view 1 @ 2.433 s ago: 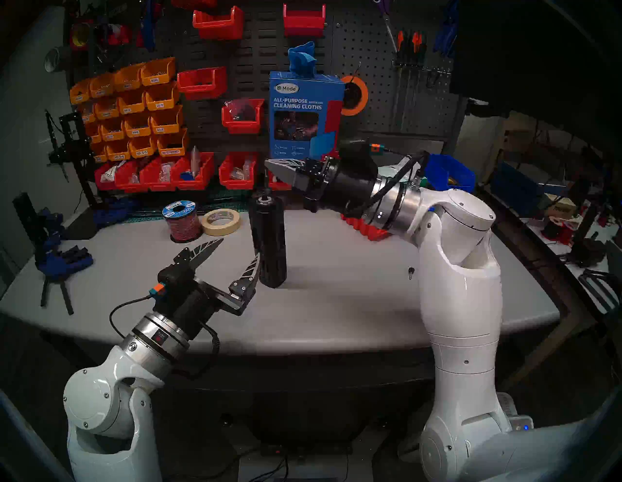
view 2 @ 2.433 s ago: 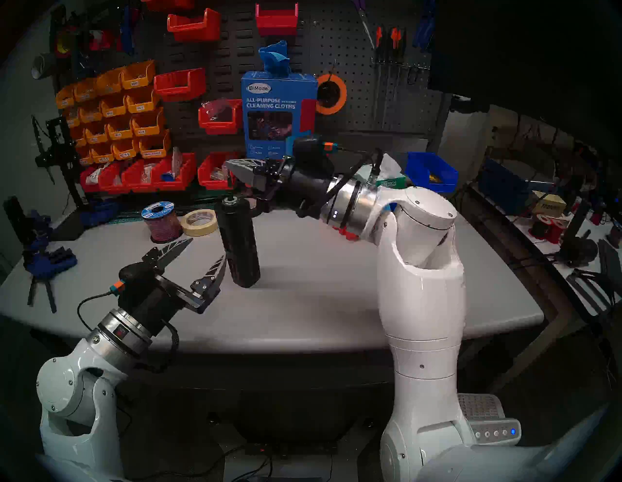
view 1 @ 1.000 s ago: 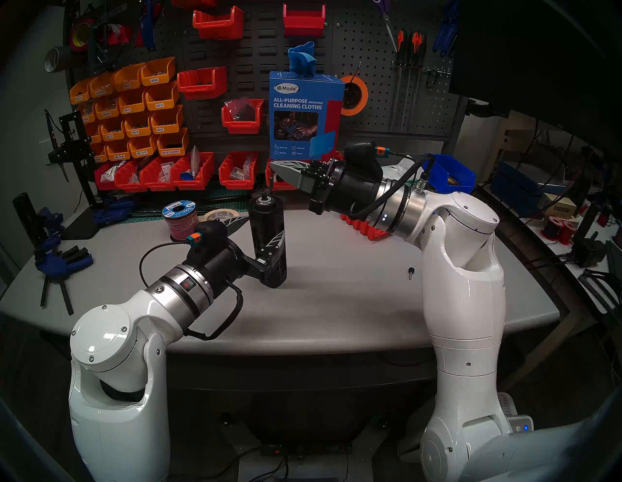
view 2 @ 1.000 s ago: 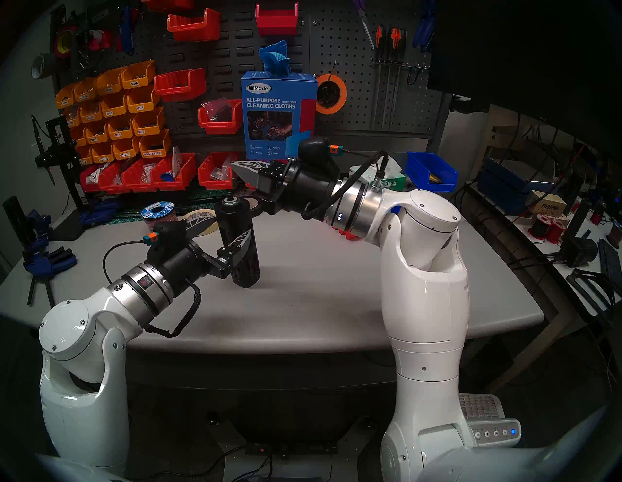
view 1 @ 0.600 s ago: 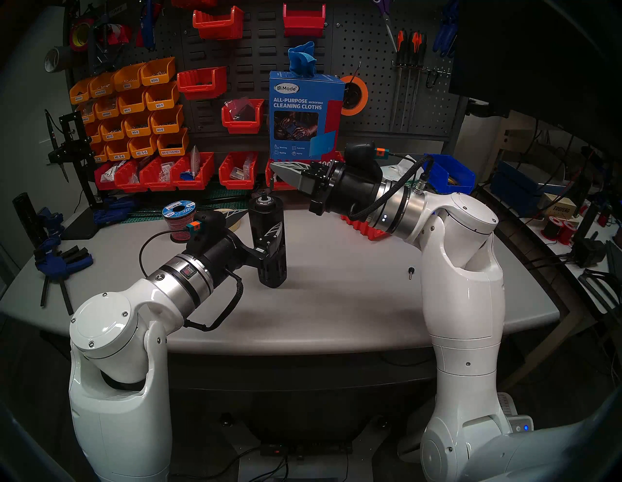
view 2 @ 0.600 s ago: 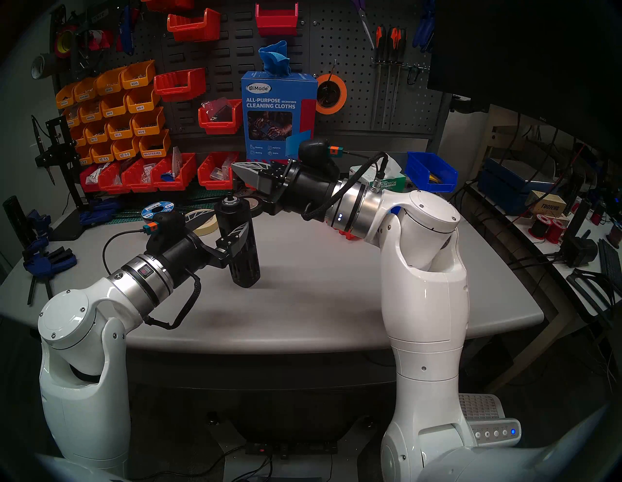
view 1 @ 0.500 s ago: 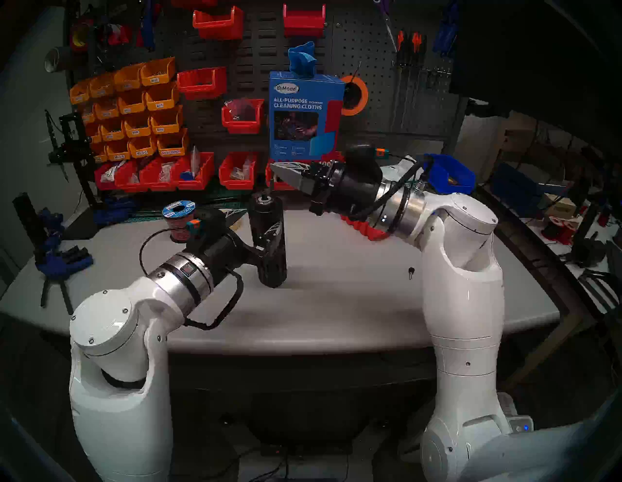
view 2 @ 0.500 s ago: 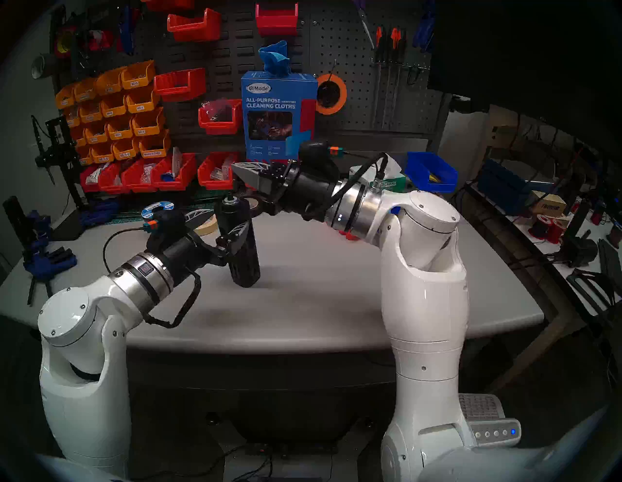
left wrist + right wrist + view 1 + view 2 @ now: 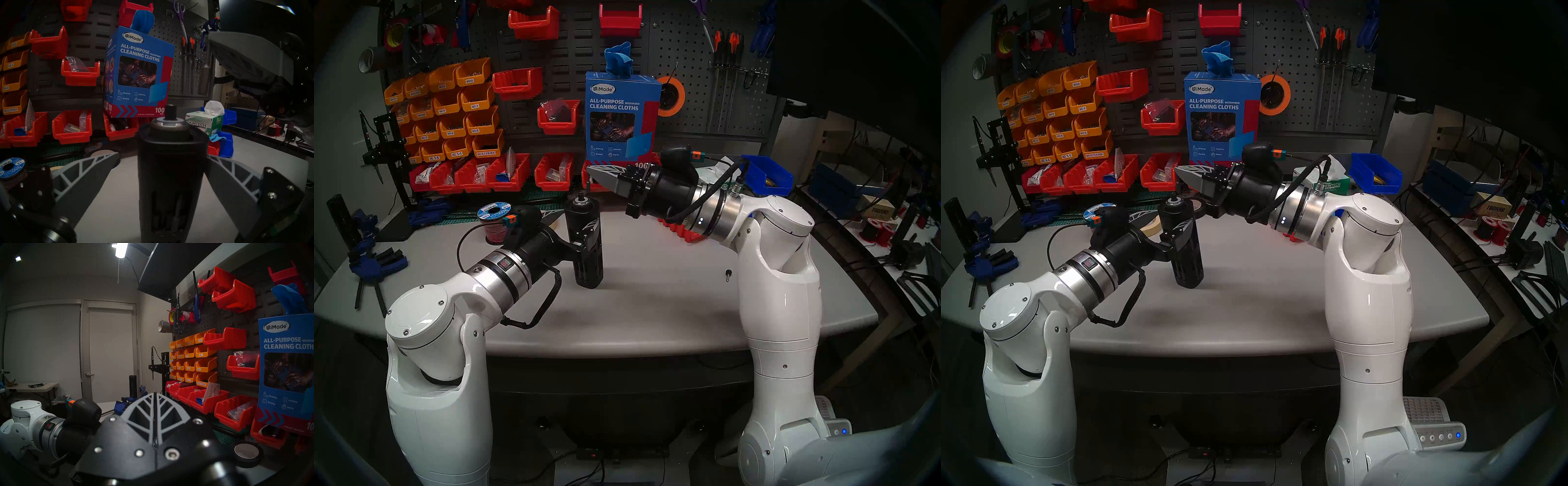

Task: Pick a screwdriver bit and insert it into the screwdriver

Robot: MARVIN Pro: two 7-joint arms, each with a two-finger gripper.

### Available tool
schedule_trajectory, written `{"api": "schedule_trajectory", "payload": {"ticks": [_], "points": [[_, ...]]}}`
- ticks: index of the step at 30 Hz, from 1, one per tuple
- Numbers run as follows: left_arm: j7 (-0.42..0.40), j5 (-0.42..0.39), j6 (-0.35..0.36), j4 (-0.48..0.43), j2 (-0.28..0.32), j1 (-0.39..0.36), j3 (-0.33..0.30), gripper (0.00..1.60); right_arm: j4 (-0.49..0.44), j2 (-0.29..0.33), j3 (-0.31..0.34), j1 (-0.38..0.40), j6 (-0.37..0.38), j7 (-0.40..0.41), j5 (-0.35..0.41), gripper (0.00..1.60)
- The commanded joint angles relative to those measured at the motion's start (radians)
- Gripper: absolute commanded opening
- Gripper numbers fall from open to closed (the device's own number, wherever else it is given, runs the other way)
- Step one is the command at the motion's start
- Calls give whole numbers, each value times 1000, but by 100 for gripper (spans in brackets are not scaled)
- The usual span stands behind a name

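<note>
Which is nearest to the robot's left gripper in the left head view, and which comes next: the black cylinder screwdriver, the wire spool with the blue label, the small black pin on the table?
Measured from the left gripper:
1. Screwdriver, standing between its open fingers.
2. Wire spool, behind, toward the bins.
3. Small black pin, far across the table, by the right arm.

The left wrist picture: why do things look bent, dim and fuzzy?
Left wrist view: fisheye bending, dark rim; the near screwdriver is soft and shadowed, the cleaning cloths box sharp. Head views: the table edge curves, and the corners go dark.
</note>
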Motion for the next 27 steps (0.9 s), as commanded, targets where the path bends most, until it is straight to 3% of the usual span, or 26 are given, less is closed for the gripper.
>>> {"api": "schedule_trajectory", "payload": {"ticks": [1,11,13,14,16,19,20,21,23,24,26,27], "points": [[-6,-32,-20,-32,-12,-27,-5,160,-14,-2,-6,32,-3,2,-1,0],[-25,-41,-44,-32,-21,5,-13,160,-3,-2,-10,45,-8,2,-3,0],[-31,-41,-49,-32,-20,10,-13,147,1,-2,-11,49,-10,4,-2,0],[-33,-40,-51,-32,-19,12,-13,134,2,-2,-11,50,-11,4,-2,0],[-35,-38,-58,-32,-17,15,-12,131,3,-2,-11,51,-11,4,-2,0],[-47,-37,-74,-32,-14,27,-10,160,5,-2,-13,54,-13,5,-2,0],[-48,-37,-74,-32,-14,31,-9,154,5,-2,-13,55,-14,5,-2,0],[-49,-36,-78,-32,-15,34,-8,77,5,-2,-13,56,-14,5,-2,0],[-49,-32,-83,-32,-17,39,-7,69,5,-2,-13,57,-15,5,-3,0],[-49,-32,-87,-32,-18,42,-6,74,5,-2,-13,57,-15,5,-3,0],[-51,-31,-95,-32,-17,47,-2,29,3,-1,-14,58,-15,5,-3,0],[-55,-33,-97,-32,-17,49,0,22,3,-1,-14,58,-15,5,-3,0]]}}
